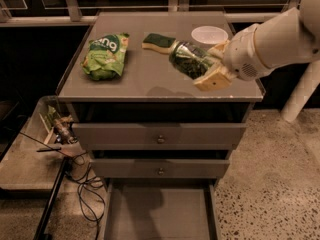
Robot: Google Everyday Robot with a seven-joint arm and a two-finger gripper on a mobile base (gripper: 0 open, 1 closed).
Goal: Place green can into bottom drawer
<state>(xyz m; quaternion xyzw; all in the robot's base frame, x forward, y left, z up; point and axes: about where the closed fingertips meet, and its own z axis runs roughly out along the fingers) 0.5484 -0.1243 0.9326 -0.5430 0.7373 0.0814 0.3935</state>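
Your gripper point(211, 65) is clamped on the green can point(190, 60), holding it tilted in the air over the right half of the cabinet top point(145, 81). Lifted like this, it should pass the sponge point(158, 41) and snack bag point(105, 56) without knocking them. The bottom drawer point(160, 214) stands pulled out beneath the 2 shut upper drawers point(200, 134), so bring the can forward past the front edge, then down.
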